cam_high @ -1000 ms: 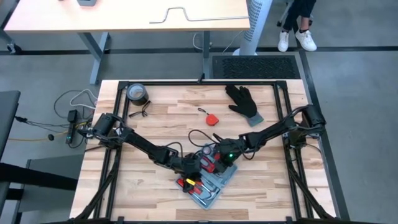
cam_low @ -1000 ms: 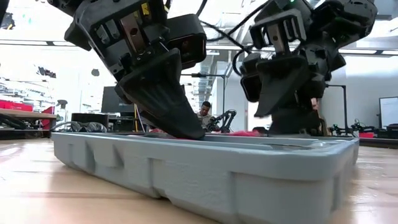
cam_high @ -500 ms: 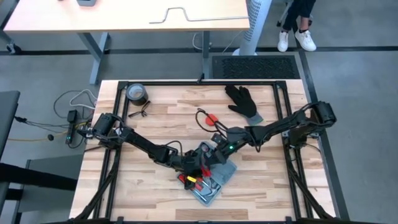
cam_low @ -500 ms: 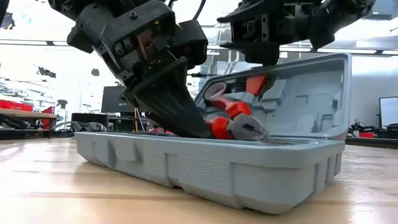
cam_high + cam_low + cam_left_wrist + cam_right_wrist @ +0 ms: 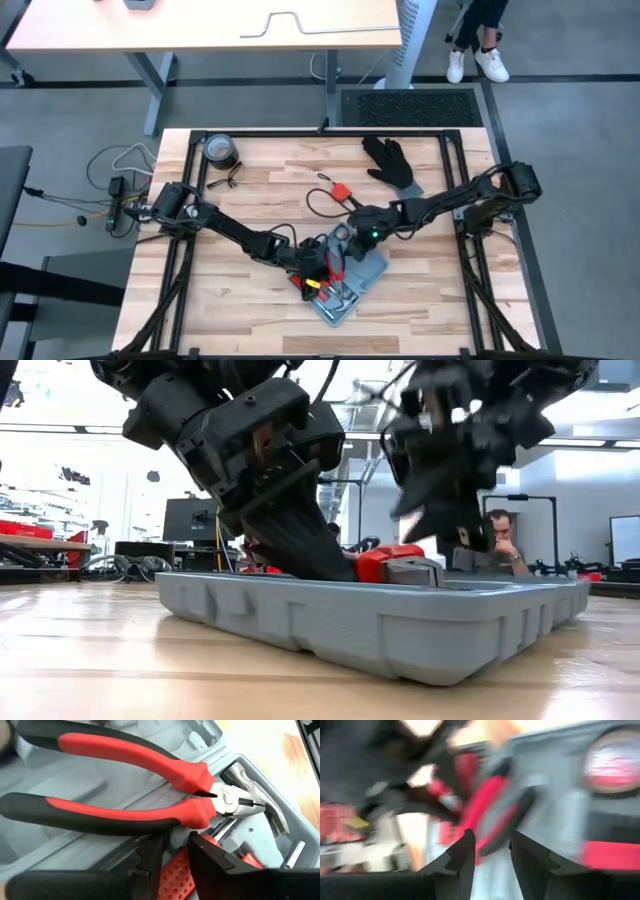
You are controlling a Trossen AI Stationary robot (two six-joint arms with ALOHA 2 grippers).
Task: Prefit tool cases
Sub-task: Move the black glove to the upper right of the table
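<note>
The case (image 5: pixel 345 285) lies near the table's (image 5: pixel 250 170) front edge, lid dropped flat again after being raised half a second ago; left pincer (image 5: pixel 175 855) slightly parted over pliers (image 5: pixel 150 795); right pincer (image 5: pixel 490 857) parted, holding nothing; prefitting unfinished.

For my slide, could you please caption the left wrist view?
Left gripper poised, fingers apart, over red-and-black pliers lying in the open tool case.

Blue-grey tool case (image 5: pixel 352 290), red-and-black pliers (image 5: pixel 130 795).
</note>
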